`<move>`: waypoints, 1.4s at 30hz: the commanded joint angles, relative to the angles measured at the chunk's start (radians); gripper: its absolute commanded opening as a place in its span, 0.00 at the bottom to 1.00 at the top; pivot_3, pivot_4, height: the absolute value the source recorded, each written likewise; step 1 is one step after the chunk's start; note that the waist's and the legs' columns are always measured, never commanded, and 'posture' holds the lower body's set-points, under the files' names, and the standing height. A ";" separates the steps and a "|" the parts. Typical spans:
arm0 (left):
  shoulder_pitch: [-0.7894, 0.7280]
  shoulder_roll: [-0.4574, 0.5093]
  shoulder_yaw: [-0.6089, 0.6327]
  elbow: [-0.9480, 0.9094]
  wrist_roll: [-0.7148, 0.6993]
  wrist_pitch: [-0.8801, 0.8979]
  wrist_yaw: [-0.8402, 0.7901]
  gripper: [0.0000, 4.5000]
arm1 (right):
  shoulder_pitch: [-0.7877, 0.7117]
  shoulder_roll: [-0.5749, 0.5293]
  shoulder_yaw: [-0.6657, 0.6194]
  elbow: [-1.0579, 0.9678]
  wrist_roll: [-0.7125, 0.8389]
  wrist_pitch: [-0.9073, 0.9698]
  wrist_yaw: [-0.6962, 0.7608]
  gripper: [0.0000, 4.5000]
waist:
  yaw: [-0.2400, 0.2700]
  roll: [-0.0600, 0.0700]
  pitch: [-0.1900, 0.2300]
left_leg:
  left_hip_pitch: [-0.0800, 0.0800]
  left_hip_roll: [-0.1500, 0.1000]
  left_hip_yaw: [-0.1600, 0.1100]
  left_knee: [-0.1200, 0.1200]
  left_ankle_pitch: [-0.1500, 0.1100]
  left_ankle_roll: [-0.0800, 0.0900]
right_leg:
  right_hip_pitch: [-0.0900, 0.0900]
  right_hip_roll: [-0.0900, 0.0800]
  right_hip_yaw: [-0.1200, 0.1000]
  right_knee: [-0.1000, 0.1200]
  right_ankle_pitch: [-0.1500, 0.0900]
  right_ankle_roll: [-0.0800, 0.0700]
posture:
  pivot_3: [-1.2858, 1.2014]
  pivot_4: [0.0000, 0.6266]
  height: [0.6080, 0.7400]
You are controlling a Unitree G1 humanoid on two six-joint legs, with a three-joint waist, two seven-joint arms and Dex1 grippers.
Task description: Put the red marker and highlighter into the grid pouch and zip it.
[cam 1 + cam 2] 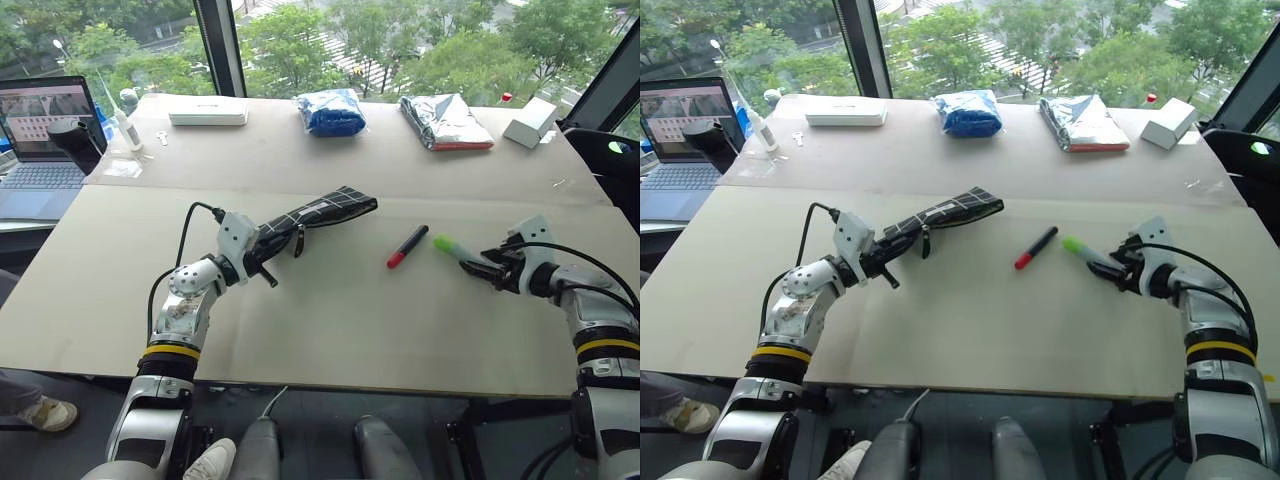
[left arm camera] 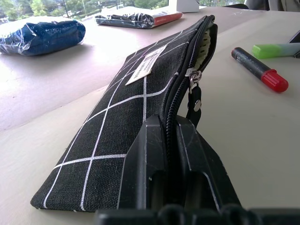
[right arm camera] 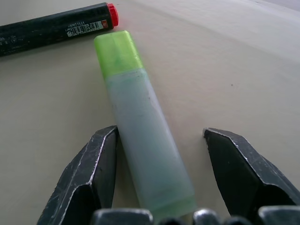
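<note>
Left hand point(image 1: 262, 262) pressed together, pinching the near end of the grid pouch point(image 1: 318, 215) along its zipper edge. Pouch held out level over the bench point(image 1: 330, 330), pointing away toward the right, with its label side up in the left wrist view. Zipper pull point(image 2: 194, 80) partway along, strap hanging below it, far end of the mouth gaping open on a pale lining.

Right hand point(image 3: 159, 173) spread wide, low over the bench on the right side, 2 black fingers point(image 3: 91, 173) set either side of the highlighter point(image 3: 143, 126). Highlighter lying flat on the bench, pale barrel end between the fingers, green cap pointing away toward the pouch. One finger just beside the barrel, perhaps touching; other finger clearly apart from it.

Red marker point(image 1: 407, 246) lying flat on the bench between the pouch and the highlighter, near the green cap but apart from it, red end toward the near edge of the bench in the head views.

Along the far edge of the bench: a white box point(image 1: 208, 112), a blue bag point(image 1: 331, 112), a silver packet point(image 1: 445, 122) and a small white block point(image 1: 530, 122). Open laptop point(image 1: 42, 140) at the far left.
</note>
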 commanded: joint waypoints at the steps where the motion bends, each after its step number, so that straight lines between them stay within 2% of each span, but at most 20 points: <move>1: -0.010 -0.002 0.011 -0.033 -0.017 -0.003 0.008 0.00 | 0.001 -0.012 0.019 0.030 -0.038 -0.025 -0.005 0.55 | 0.000 0.000 0.000 | 0.000 0.000 0.000 0.000 0.000 0.000 | 0.000 0.000 0.000 0.000 0.000 0.000 | 0.52 0.24 1.00; 5: -0.010 -0.003 0.011 -0.031 -0.018 -0.004 0.010 0.00 | 0.018 -0.027 0.007 0.000 -0.027 -0.006 0.007 0.25 | 0.002 0.000 0.000 | 0.006 0.000 0.000 0.000 0.000 0.000 | 0.007 0.000 0.000 -0.002 0.000 0.000 | 0.52 0.24 1.00; 6: -0.010 -0.004 0.011 -0.031 -0.018 -0.005 0.011 0.00 | 0.024 -0.030 0.003 -0.009 -0.025 -0.003 0.009 0.24 | 0.003 0.000 0.000 | 0.007 0.000 0.000 0.000 0.000 0.000 | 0.009 0.000 0.000 -0.002 0.000 0.000 | 0.52 0.24 1.00; 10: -0.013 -0.008 0.010 -0.030 -0.020 -0.005 0.012 0.00 | 0.011 -0.043 -0.031 -0.001 -0.036 -0.022 -0.093 0.24 | 0.003 0.000 0.000 | 0.007 0.000 0.000 0.000 0.000 0.000 | 0.010 0.000 0.000 -0.003 0.000 0.000 | 0.52 0.24 1.00; 12: -0.016 -0.009 0.009 -0.029 -0.020 -0.005 0.011 0.00 | -0.028 -0.040 -0.091 -0.021 -0.002 -0.068 -0.162 0.24 | 0.003 0.000 0.000 | 0.007 0.000 0.000 0.000 0.000 0.000 | 0.010 0.000 0.000 -0.003 0.000 0.000 | 0.52 0.24 1.00; 14: -0.017 -0.009 0.009 -0.028 -0.021 -0.005 0.008 0.00 | -0.053 -0.029 -0.136 -0.090 0.048 -0.069 -0.171 0.24 | 0.001 0.001 0.000 | 0.007 -0.001 0.000 0.000 0.000 0.000 | 0.009 -0.001 0.000 -0.003 0.000 0.000 | 0.52 0.24 1.00; 19: -0.020 -0.007 0.008 -0.023 -0.020 -0.005 0.002 0.00 | 0.003 -0.002 -0.079 -0.465 0.149 0.025 -0.008 0.24 | -0.013 0.001 0.000 | 0.007 0.000 0.000 -0.002 0.000 0.000 | 0.008 0.000 0.000 -0.002 0.000 0.000 | 0.52 0.24 1.00; 24: -0.027 -0.008 0.007 -0.012 -0.018 -0.007 -0.001 0.00 | 0.058 -0.004 0.065 -0.706 0.128 0.093 0.092 0.24 | -0.012 0.001 0.000 | 0.006 0.000 -0.002 -0.002 0.000 0.000 | 0.009 0.000 -0.001 -0.003 0.000 0.001 | 0.52 0.24 1.00; 28: -0.024 -0.013 0.002 -0.020 -0.017 -0.007 -0.002 0.00 | 0.031 0.048 0.190 -0.702 0.010 0.047 0.048 0.24 | -0.007 0.001 0.000 | 0.006 -0.001 -0.002 0.000 0.000 0.000 | 0.009 0.000 -0.001 -0.003 -0.001 0.001 | 0.52 0.24 1.00; 33: -0.013 -0.018 -0.008 -0.033 -0.014 -0.009 -0.009 0.00 | 0.001 0.106 0.249 -0.655 -0.068 0.002 0.000 0.24 | 0.002 0.001 0.000 | 0.005 0.000 -0.002 0.000 0.000 0.000 | 0.007 0.000 -0.001 -0.002 0.000 0.001 | 0.52 0.24 1.00; 42: 0.000 -0.002 -0.021 -0.022 0.010 -0.039 -0.018 0.00 | -0.018 0.099 0.228 -0.634 -0.061 -0.001 0.030 0.24 | 0.004 0.001 0.000 | 0.005 0.000 -0.002 0.000 0.000 0.000 | 0.007 0.000 -0.001 -0.002 0.000 0.001 | 0.52 0.24 1.00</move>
